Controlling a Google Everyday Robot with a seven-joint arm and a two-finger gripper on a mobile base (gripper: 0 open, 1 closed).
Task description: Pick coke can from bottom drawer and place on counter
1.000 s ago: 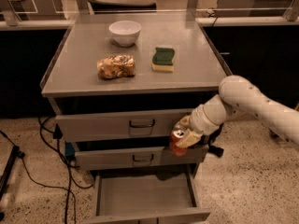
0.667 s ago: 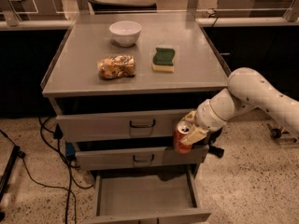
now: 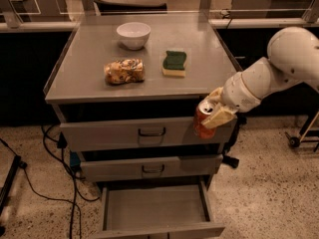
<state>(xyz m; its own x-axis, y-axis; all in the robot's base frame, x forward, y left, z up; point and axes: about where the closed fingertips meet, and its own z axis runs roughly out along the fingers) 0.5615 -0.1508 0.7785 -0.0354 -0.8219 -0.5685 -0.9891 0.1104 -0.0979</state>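
The red coke can with its silver lid is held in my gripper, which is shut on it in front of the top drawer front, just below the counter's front right edge. The white arm reaches in from the right. The bottom drawer is pulled open at the bottom of the cabinet and its floor is bare. The grey counter lies above the can, to its left.
On the counter stand a white bowl, a snack bag and a green and yellow sponge. Two closed drawer fronts with dark handles sit under the counter. Black cables lie on the floor at left.
My gripper has lifted the can up and a little to the right, from level with the middle drawer to just under the counter edge.
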